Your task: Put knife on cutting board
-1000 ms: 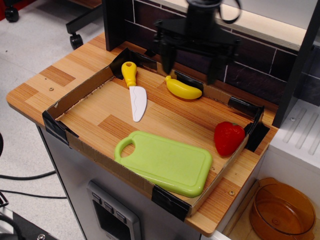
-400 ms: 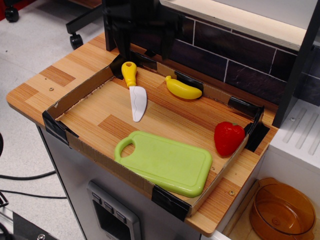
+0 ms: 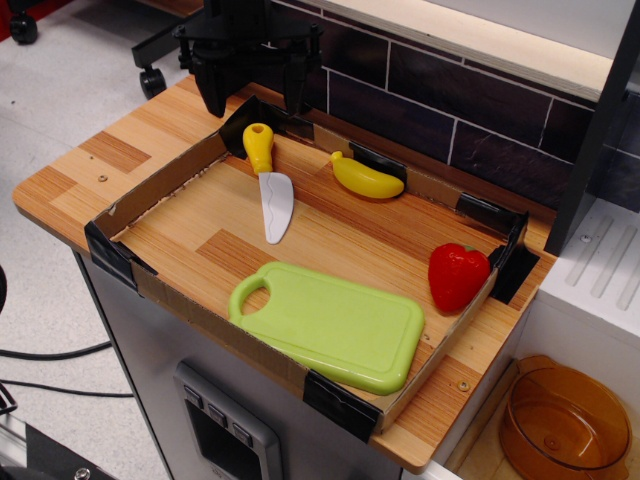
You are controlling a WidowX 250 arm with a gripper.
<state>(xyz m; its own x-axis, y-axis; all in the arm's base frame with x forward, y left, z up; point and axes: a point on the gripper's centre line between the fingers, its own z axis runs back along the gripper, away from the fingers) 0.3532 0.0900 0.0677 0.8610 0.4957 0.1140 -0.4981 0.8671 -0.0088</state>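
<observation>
The knife (image 3: 270, 180) has a yellow handle and a white wavy blade. It lies flat in the back left of the cardboard tray, handle toward the wall. The light-green cutting board (image 3: 330, 325) lies at the tray's front edge with its handle hole to the left, bare. My black gripper (image 3: 252, 98) hangs open above the tray's back left corner, just above and behind the knife's handle. Its two fingers point down, spread wider than the handle. It holds nothing.
A yellow toy banana (image 3: 365, 177) lies against the tray's back wall. A red strawberry (image 3: 458, 276) sits in the right corner. The low cardboard tray wall (image 3: 160, 180) rings the work area. A dark tiled wall stands behind. An orange bowl (image 3: 560, 425) sits lower right, off the table.
My gripper has moved left along the back wall, from above the banana to above the knife's handle. The knife, board, banana and strawberry have not moved.
</observation>
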